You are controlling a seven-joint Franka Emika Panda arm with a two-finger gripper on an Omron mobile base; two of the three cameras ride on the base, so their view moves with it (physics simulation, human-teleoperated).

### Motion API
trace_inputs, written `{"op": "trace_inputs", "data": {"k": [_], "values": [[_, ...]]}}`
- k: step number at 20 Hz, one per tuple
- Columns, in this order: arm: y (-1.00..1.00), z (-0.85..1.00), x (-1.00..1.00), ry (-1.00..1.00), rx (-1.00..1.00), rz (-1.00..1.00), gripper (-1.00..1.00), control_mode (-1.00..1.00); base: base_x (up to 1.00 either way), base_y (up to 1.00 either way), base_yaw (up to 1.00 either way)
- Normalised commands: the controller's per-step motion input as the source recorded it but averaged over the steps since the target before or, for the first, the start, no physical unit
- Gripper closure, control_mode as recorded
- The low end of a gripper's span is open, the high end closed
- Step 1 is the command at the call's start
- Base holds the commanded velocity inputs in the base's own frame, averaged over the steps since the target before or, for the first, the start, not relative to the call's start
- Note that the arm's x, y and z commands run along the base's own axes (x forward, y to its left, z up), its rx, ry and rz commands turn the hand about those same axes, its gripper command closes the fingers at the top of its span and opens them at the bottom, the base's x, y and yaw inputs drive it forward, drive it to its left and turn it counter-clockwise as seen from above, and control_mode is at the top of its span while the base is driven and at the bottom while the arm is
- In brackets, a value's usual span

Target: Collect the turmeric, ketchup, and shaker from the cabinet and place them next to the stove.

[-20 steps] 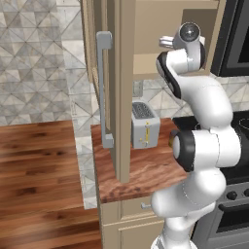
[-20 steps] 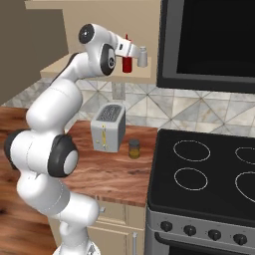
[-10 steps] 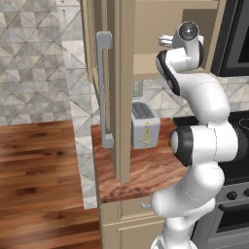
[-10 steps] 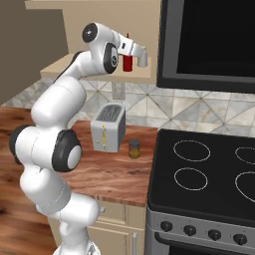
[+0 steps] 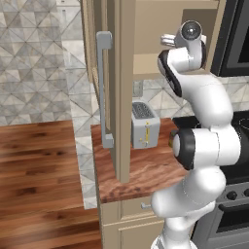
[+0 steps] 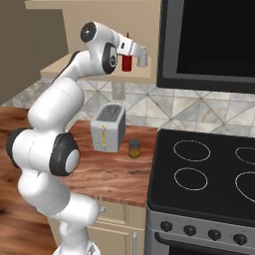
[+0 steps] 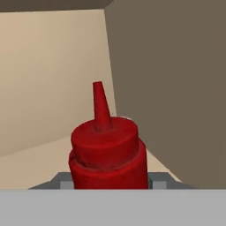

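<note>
High in the upper middle of the right base view, the two-finger gripper (image 6: 130,56) is closed around the slim red ketchup squeeze bottle (image 6: 127,59) on the beige cabinet's shelf (image 6: 89,72), presumably to lift it out.

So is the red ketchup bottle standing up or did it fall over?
Standing up. In the hand view the ketchup has its pointed nozzle aimed upward, and from the right base view it stands straight on the cabinet shelf beside the shaker.
</note>
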Motion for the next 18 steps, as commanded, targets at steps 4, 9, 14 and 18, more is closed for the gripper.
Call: {"op": "trace_inputs", "data": {"k": [4,9,14,18], "values": [[0.00,-0.02,-0.71,-0.07,0.00,0.00,1.00,-1.00,0.00,0.00,0.00],[0.00,-0.03,-0.73,-0.06,0.02,0.00,1.00,-1.00,0.00,0.00,0.00],[-0.08,-0.31,-0.65,-0.01,0.00,0.01,1.00,-1.00,0.00,0.00,0.00],[-0.36,-0.25,-0.57,0.00,0.00,0.06,1.00,-1.00,0.00,0.00,0.00]]}}
